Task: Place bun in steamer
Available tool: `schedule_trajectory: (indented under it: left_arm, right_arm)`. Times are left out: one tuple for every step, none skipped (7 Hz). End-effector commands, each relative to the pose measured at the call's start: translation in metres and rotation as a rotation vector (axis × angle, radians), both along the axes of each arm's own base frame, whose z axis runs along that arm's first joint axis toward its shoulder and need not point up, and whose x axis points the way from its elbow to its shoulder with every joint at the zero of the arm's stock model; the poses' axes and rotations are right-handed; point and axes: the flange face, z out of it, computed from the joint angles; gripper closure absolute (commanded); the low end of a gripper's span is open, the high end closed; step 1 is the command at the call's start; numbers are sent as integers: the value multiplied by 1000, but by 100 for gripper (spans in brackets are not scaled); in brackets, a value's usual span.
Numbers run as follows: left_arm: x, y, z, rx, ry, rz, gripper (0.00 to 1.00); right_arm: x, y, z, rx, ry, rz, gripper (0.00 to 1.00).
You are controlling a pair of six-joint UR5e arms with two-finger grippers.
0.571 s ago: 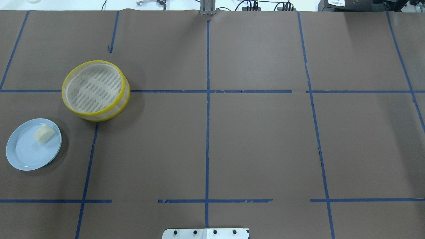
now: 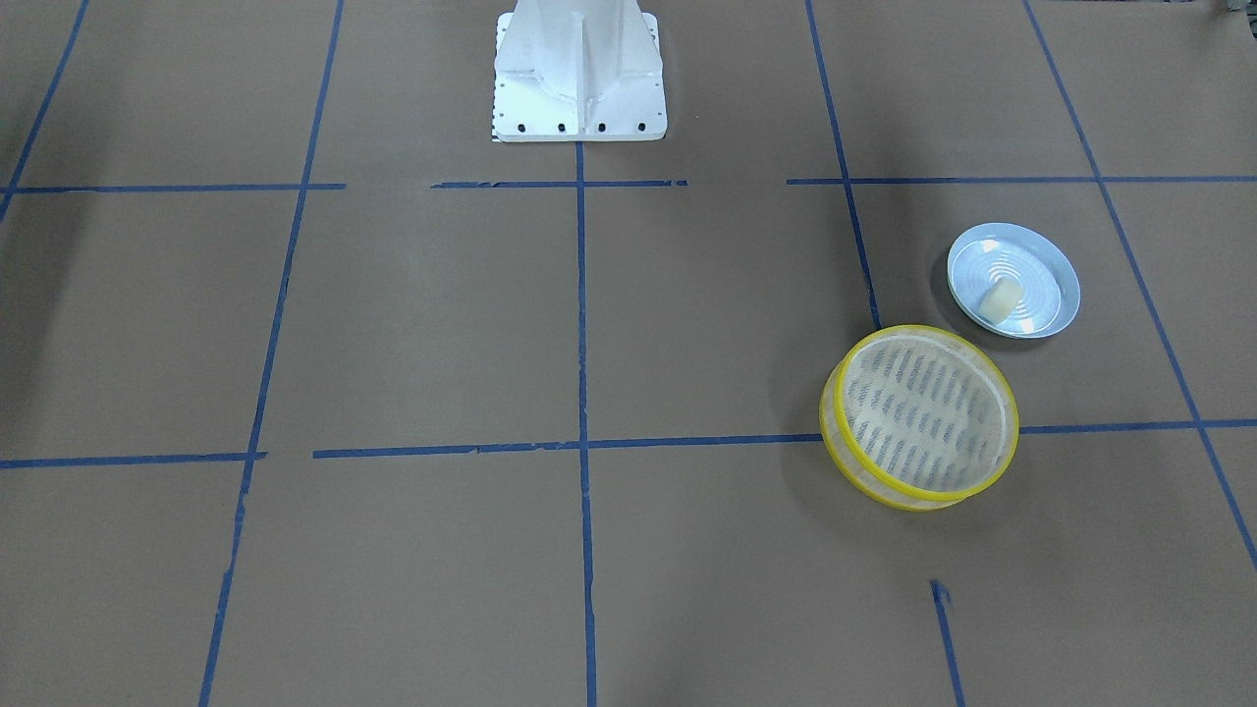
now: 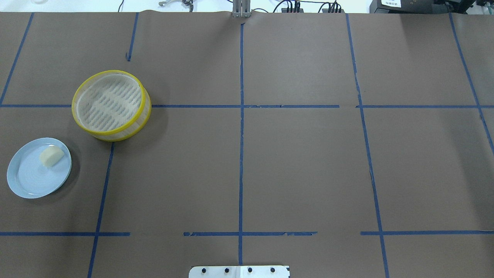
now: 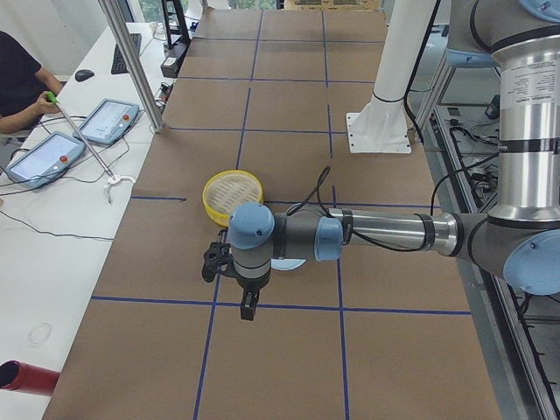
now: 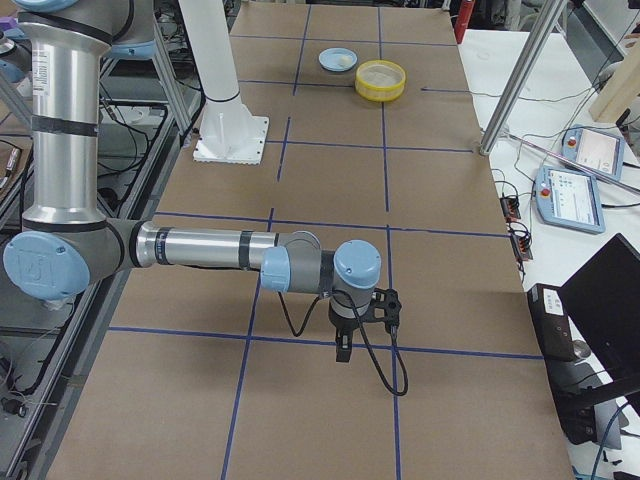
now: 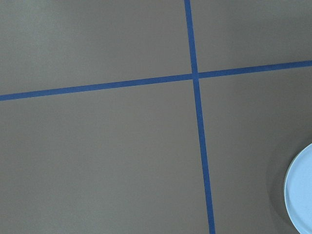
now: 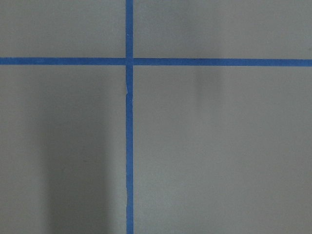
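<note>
The bun (image 3: pixel 51 156) is a small cream lump lying on a pale blue plate (image 3: pixel 29 179) at the table's left side; it also shows in the front view (image 2: pixel 1002 300). The steamer (image 3: pixel 110 104), yellow-rimmed with a slotted base, stands empty just beyond the plate (image 2: pixel 1051 285) and also shows in the front view (image 2: pixel 921 414). My left gripper (image 4: pixel 248 308) hangs over the table near the plate, seen only in the left side view; I cannot tell if it is open. My right gripper (image 5: pixel 343 350) hangs far from both, seen only in the right side view; I cannot tell its state.
Brown paper with blue tape lines covers the table. The robot's white base (image 2: pixel 579 74) stands at the middle of the near edge. The left wrist view shows the plate's edge (image 6: pixel 302 195) at lower right. Operators' tablets (image 4: pixel 61 144) lie on a side table.
</note>
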Motion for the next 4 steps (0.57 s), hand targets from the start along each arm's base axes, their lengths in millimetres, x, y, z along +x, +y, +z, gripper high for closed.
schedule_trajectory:
  left_arm:
    - [4,-10,-50,19,5,-75,0]
    - [23,-8,-84,35,13,-77,0]
    - [51,-6,-118,30,26,-74,0]
    - [72,-5,-135,10,27,-93,0]
  right_arm:
    - [1,0,0,0,0,1,0]
    - [0,0,0,0,0,0,0]
    - [0,0,0,0,0,0,0]
    - [1,0,0,0,0,1,0]
